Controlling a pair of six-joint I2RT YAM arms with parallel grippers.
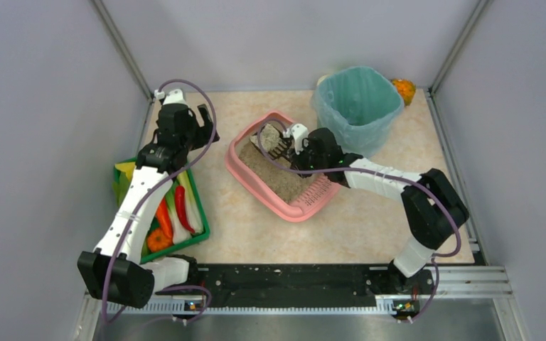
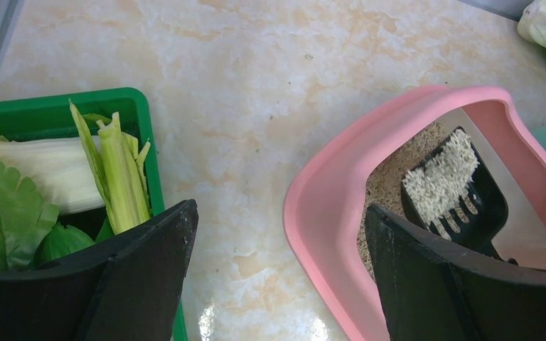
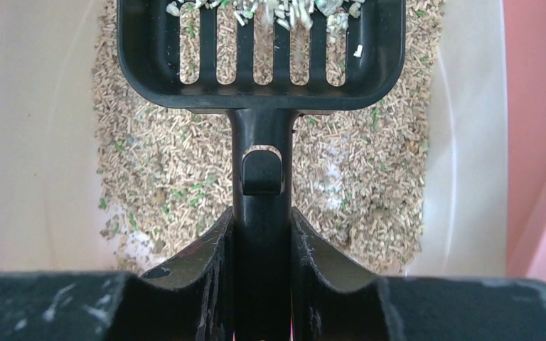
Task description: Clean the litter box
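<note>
Clamping the black scoop (image 3: 263, 103) by its handle, the right fingers (image 3: 206, 263) hold its slotted head above the litter box (image 1: 252, 186), mid-desk (image 1: 370, 220) beside the teal bin (image 1: 355, 138), probably so loose litter sifts back, while the left fingers (image 2: 142, 270) hang wide open and empty nearby.

Light is bright, even and diffuse in all three views, falling from above. In the top view the shadows under the arms are soft and faint, and the picture is sharp to its edges. The left wrist view shows white glare patches on the glossy table (image 2: 242, 305) near its lower edge. In the right wrist view the right gripper (image 3: 261, 222) is dark and blurred at the bottom; the scoop (image 3: 259, 106) is sharp, but its pellets are smeared at the top edge.
</note>
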